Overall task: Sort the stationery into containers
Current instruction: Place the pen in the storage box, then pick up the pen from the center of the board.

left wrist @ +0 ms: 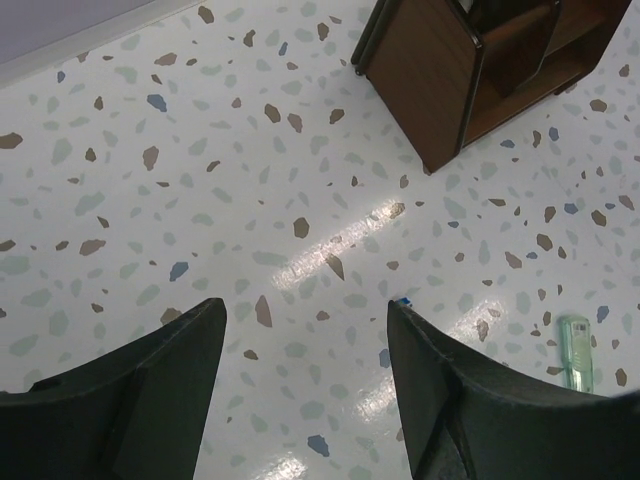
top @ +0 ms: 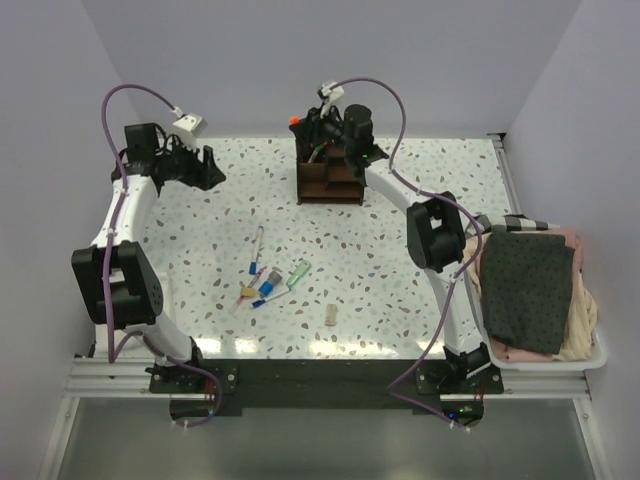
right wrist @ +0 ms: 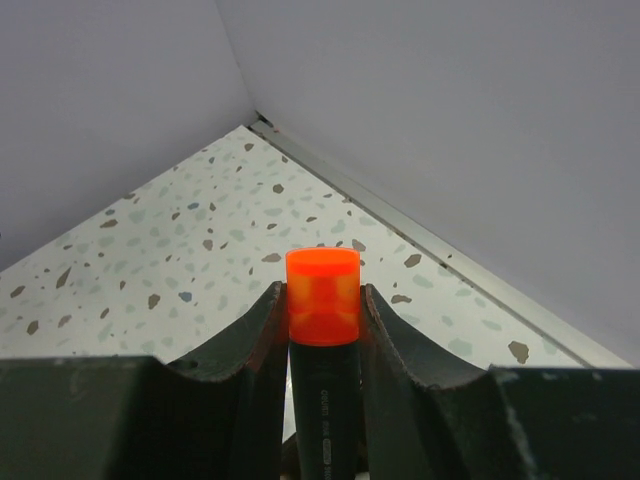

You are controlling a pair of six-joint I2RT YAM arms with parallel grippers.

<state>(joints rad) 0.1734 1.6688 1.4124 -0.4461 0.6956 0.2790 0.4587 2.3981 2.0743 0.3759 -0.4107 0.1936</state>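
We're pinching the orange marker (right wrist: 323,297) in our right gripper (top: 335,128) above the box (top: 330,185), left gripper (left wrist: 300,345) hanging spread and empty; pens (top: 259,245) are waiting before the box.

Left arm (top: 118,283) folds up from its base, forearm reaching toward the tabletop's (top: 400,300) far-left corner. Left gripper (left wrist: 305,320) points slantwise, more sideways than down, jaws apart, holding nothing. Right arm (top: 436,236) extends to the far edge. Right gripper (right wrist: 322,297) is clamped on an orange-and-black marker (right wrist: 322,270).

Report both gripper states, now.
Left gripper: open, holding nothing.
Right gripper: closed on the orange-and-black marker.
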